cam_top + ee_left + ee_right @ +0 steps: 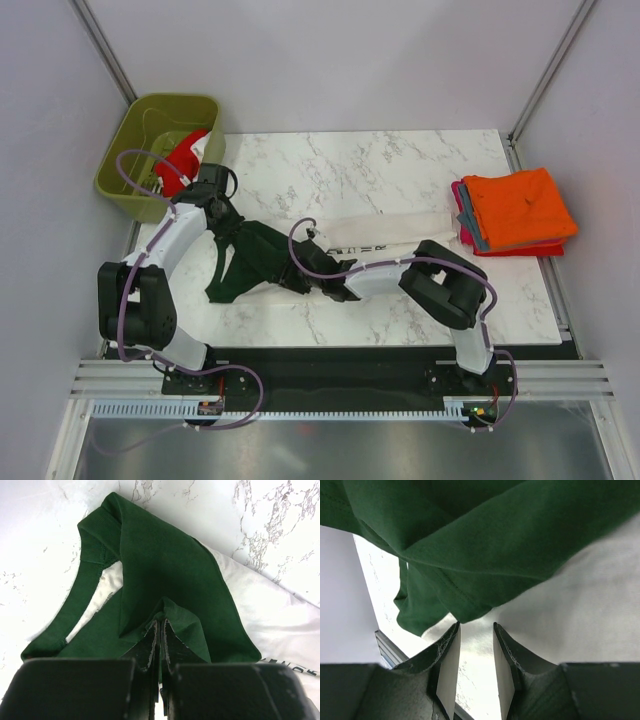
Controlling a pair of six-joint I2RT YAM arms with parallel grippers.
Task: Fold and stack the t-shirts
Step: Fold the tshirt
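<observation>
The cream t-shirt (pixel 385 232) with dark green sleeves lies crumpled across the middle of the marble table (pixel 400 160). My left gripper (pixel 225 226) is shut on a fold of the green cloth (pixel 160 560), pinched between the fingertips of that gripper (pixel 161 622). My right gripper (pixel 306 276) stands open just below the green sleeve edge (pixel 485 530) and the cream body (pixel 580 595), with nothing between the jaws of the right gripper (pixel 476 626). At the right edge sits a folded stack: an orange shirt (pixel 518 205) on top, a grey-blue one (pixel 472 228) and a red one (pixel 515 250) under it.
An olive-green bin (pixel 120 170) stands off the table's far left corner with a red and white cloth (pixel 183 158) in it. Grey walls close in the back and both sides. A black strip (pixel 330 365) runs along the near edge by the arm bases.
</observation>
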